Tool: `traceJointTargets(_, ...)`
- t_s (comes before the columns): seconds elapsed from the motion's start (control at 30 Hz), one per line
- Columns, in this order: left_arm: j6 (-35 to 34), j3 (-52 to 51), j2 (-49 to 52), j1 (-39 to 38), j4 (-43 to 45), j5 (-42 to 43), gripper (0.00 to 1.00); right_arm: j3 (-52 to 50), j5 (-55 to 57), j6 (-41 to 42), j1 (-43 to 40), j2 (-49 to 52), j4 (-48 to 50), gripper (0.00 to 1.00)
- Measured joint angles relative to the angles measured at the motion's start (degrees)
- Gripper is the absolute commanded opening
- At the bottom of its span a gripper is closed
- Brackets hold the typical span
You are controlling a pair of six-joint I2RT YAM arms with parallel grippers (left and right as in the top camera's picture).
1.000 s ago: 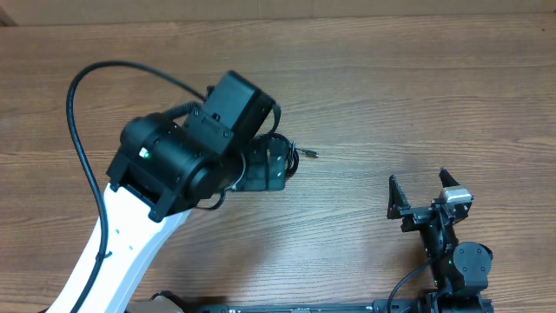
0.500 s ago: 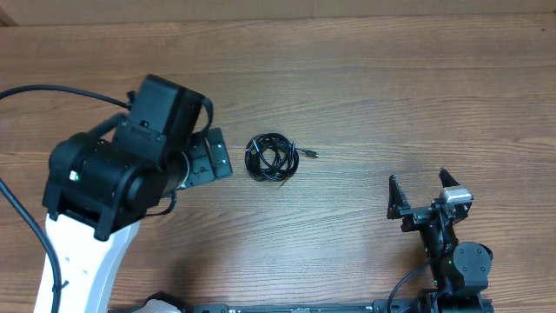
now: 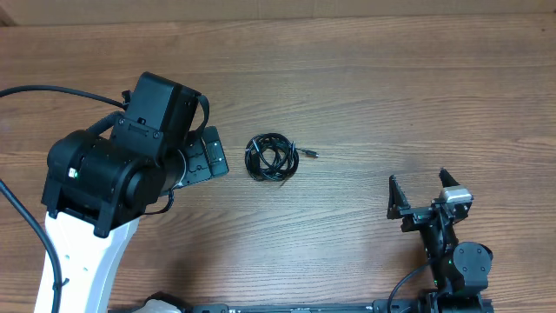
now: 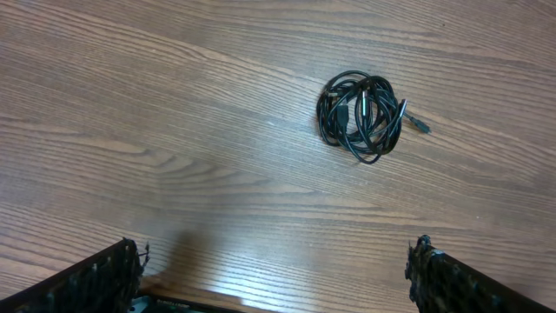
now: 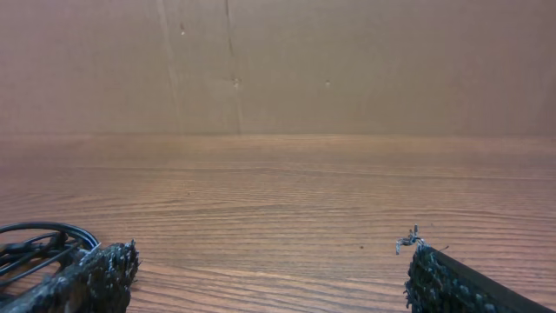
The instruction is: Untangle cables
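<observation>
Judging nothing untangled yet, I see the cables (image 3: 271, 157) in a tight round coil on the worktop (image 3: 391, 87), no clear long axis, one plug (image 3: 310, 154) poking toward the right claw (image 3: 419, 183). The left claw (image 4: 276, 261) gapes empty high over the worktop, clear of the coil, the right claw likewise, well apart from it. Next I should pinch an outer loop.

A robotics lab or test bench is indicated. A brown wood-grain tabletop (image 3: 391, 96) is viewed from a camera fixed overhead. A bulky black-and-white robot arm (image 3: 113, 183) and a smaller black robot arm (image 3: 456, 261) are stationed at its near edge. A plain brown, cardboard-like backdrop (image 5: 347, 61) is seen behind the table.
</observation>
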Motion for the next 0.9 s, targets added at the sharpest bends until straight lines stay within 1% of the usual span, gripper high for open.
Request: traceJointTargets(0.9,-0.7,0.0,0.0,0.0,0.0,4.8,0.99,0.0,0.0,0.0,0.0,0.0,0.0,1.0)
